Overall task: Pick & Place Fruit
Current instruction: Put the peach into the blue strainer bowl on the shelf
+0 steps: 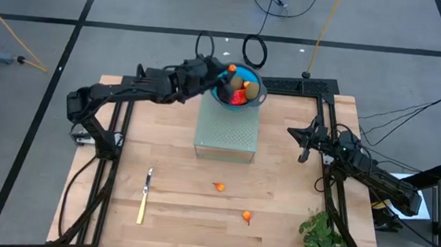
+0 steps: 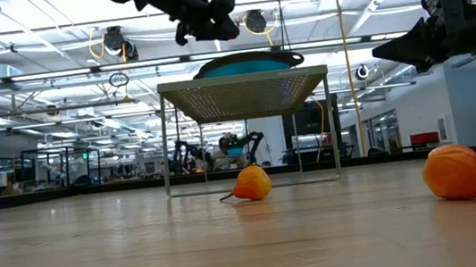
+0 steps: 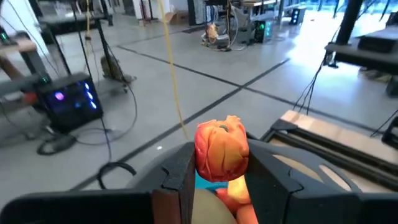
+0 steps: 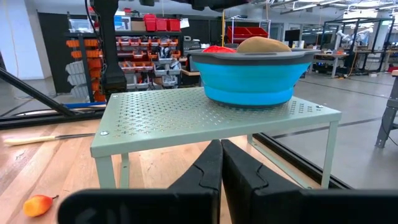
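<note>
An orange fruit is pinched by the left gripper over the blue bowl's 10 o'clock rim, atop the perforated stand. Right gripper, fingers pressed together, is parked at 3 o'clock, w/ open tabletop between. Two orange fruits are seen at 6 o'clock.

1. You get even overhead light on the table — shadows fall short and soft.
2. Your low view faces bright ceiling lamps, so both arms read as dark silhouettes.
3. Daylight glares off the floor in your left wrist view — the near fingers blur.
</note>
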